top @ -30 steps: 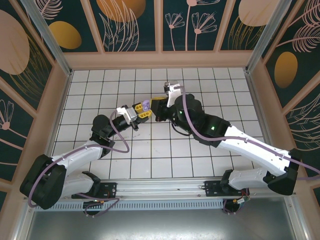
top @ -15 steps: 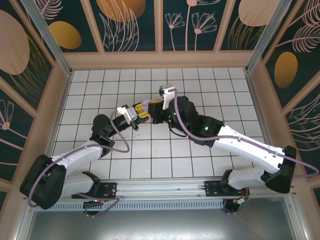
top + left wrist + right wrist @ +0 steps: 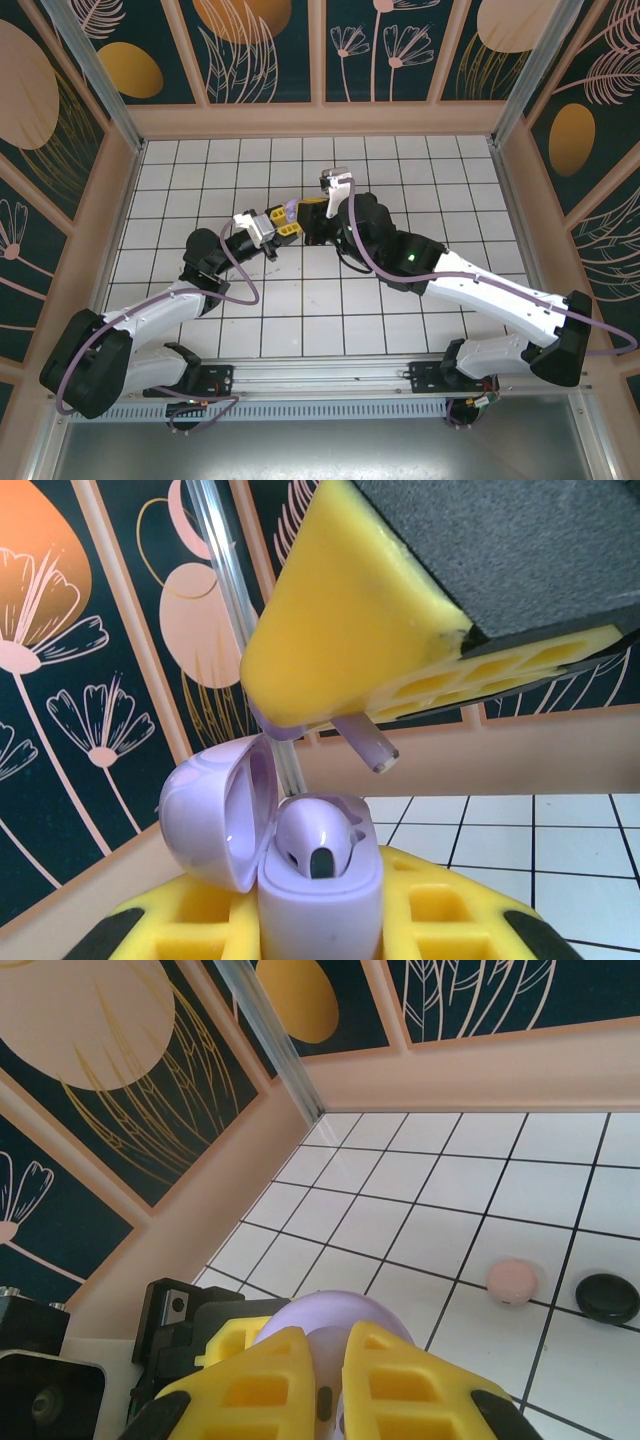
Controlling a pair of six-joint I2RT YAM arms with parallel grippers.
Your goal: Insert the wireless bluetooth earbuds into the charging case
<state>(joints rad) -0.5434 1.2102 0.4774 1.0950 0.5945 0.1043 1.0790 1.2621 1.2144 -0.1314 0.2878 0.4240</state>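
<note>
The left claw (image 3: 287, 219) is closed on the lilac case (image 3: 318, 905) and holds it upright above the tiles (image 3: 470, 1185), with the lid (image 3: 210, 815) swung open to one side. The right claw (image 3: 328, 1352) is pinched almost shut on a lilac earbud (image 3: 366, 743). Only the stem pokes out from under its foam finger, just above the case mouth and not touching it.

The main risk is a missed socket. The stem is slanted and points off to the side of the opening rather than down into it, so a straight push would probably land it on the rim. A lilac dome (image 3: 320, 842) with a dark slot already sits in the mouth. I cannot tell whether it is a seated bud or the insert, and if it is a bud the free socket is narrow.

The grip is on soft foam and so little of the bud shows that it could twist or slip out under pressure and drop to the tiles. A hard press could also tip the case in the left claw, or the broad right finger could knock the lid shut
</note>
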